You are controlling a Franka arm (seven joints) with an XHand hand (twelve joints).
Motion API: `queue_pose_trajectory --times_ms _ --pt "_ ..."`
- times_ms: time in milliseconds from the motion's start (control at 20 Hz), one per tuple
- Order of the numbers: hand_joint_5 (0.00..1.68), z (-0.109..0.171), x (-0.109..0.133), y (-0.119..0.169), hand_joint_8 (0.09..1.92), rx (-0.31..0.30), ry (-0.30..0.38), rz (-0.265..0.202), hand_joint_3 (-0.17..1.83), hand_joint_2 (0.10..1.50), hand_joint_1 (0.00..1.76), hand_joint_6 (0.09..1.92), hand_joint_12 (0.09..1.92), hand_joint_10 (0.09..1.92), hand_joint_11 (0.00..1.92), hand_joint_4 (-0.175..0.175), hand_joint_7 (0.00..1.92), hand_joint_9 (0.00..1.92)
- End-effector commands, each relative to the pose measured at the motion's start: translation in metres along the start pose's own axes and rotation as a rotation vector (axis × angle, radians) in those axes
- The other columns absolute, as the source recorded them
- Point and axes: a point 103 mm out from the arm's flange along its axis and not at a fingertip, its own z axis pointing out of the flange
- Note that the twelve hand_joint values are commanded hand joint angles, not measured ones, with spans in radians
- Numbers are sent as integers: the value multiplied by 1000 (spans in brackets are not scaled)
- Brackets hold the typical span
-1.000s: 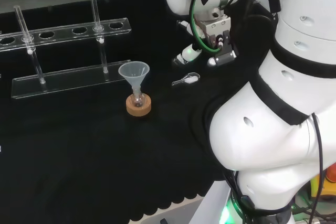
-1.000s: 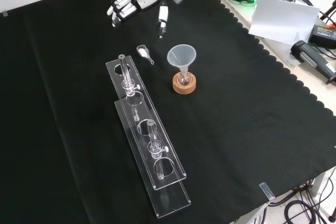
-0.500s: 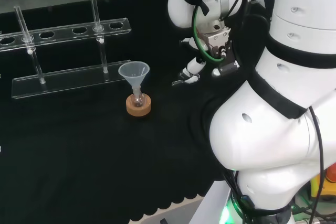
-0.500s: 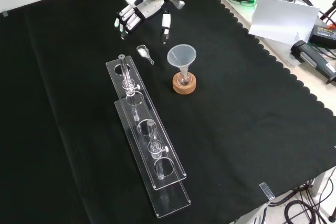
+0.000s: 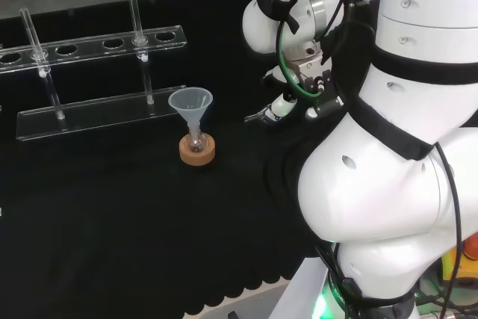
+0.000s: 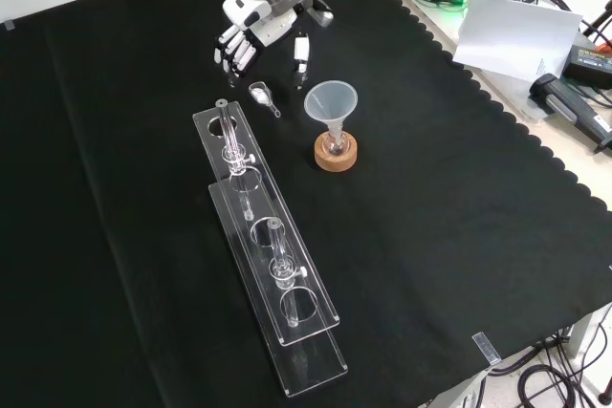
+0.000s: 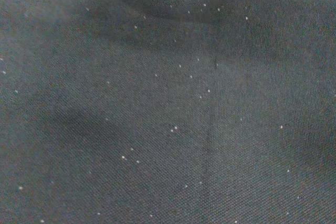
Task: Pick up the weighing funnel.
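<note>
- Weighing funnel (image 6: 260, 96): lying on the black cloth (image 6: 115, 236), just beside the far end of the clear rack (image 6: 263, 236) in the front view, untouched
- Hand (image 6: 258, 26): held close above it, fingers (image 6: 232, 45) and thumb spread apart, nothing grasped
- Step judged: approach; a further lowering and a pinch on the small piece are called for next

Spreading black cloth (image 6: 430, 255) wide under even light; keeping white paper (image 6: 512, 35) and tangled cables (image 6: 547, 372) beyond its scalloped edge.

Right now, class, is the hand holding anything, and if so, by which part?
Nothing is held. The hand is open, and the weighing funnel lies ungrasped on the cloth close to its fingertips.
</note>
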Motion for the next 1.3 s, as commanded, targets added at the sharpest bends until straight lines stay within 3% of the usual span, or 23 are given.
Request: queue_pose_trajectory --times_ms 50,300,800,1050,1300 --pt "485 10 -7 10 376 -8 7 23 151 672 689 87 801 690 0 31 545 296" --pt "559 17 -5 18 337 -9 23 34 331 593 711 87 873 638 0 56 660 376" --pt "762 29 -2 29 341 -45 47 44 491 545 787 87 999 551 0 107 887 529" --pt "982 31 -3 34 322 -72 46 48 530 558 842 169 1142 474 0 167 1057 648" --pt "1154 31 -6 38 304 -116 31 52 559 569 902 256 1291 408 0 175 1216 765"
